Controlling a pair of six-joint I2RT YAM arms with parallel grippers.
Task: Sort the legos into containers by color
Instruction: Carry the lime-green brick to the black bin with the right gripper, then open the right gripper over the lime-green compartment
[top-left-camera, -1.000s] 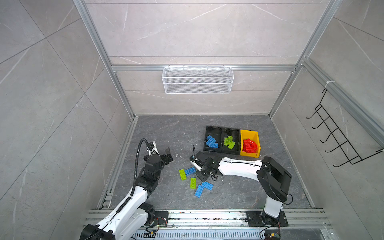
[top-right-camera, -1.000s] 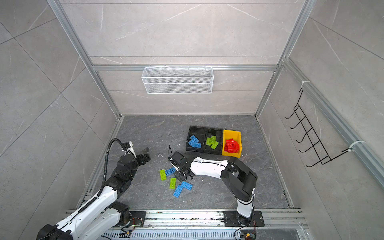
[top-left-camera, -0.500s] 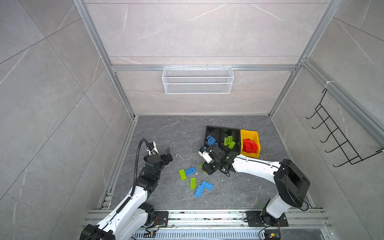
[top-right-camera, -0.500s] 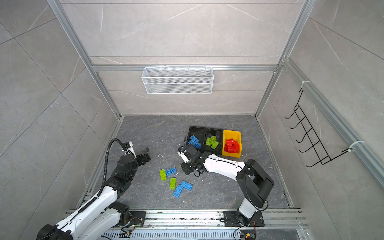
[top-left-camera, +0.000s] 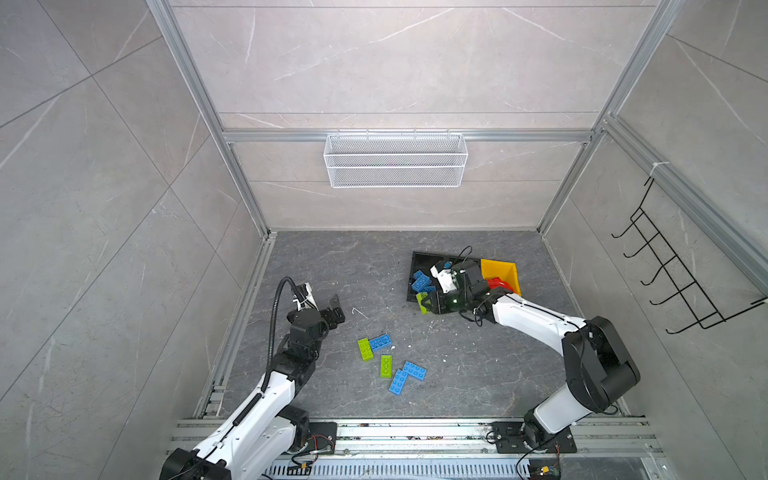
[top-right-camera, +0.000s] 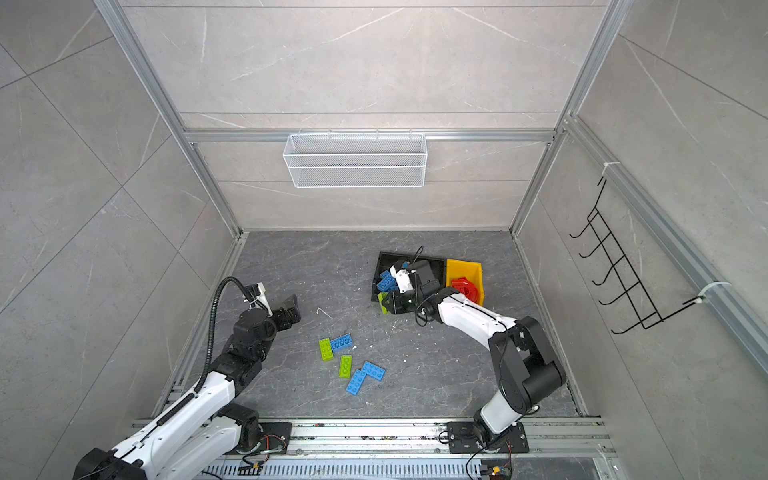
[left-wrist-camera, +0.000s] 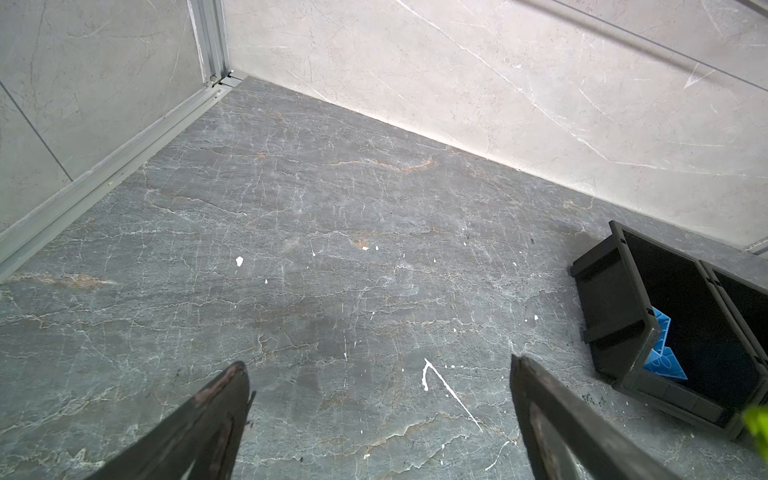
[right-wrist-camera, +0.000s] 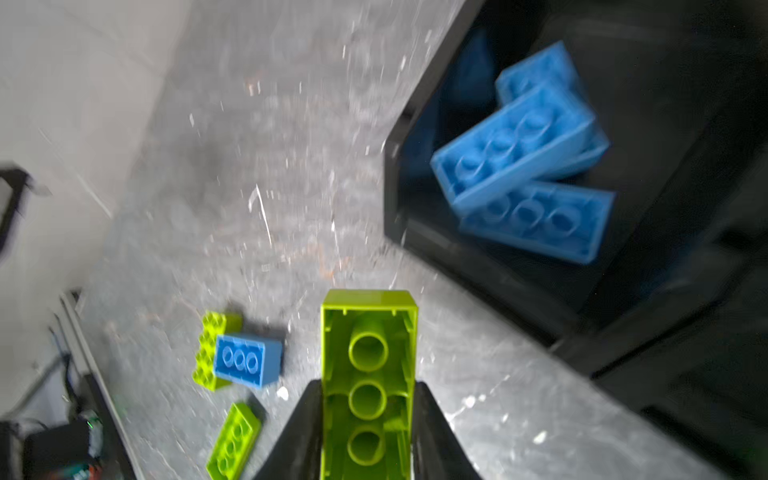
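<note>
I am carrying a green brick (right-wrist-camera: 368, 374), clenched in the right claw (right-wrist-camera: 365, 388), and next needing the bin (left-wrist-camera: 748, 303) right of the blues (right-wrist-camera: 519, 149).

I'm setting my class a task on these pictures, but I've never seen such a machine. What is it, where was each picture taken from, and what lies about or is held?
These are two white robot arms fixed at the near edge of a grey floor, sorting toy bricks by colour. Two pictures look down on the whole scene from above; the other two come from a camera on each arm's wrist. The left arm's fingers stand wide open over the floor, holding nothing. The right arm's fingers pinch a green brick just outside the black bin that holds blue bricks. Further along stands a yellow bin with red pieces. Two loose green bricks and three loose blue bricks lie on the floor.
</note>
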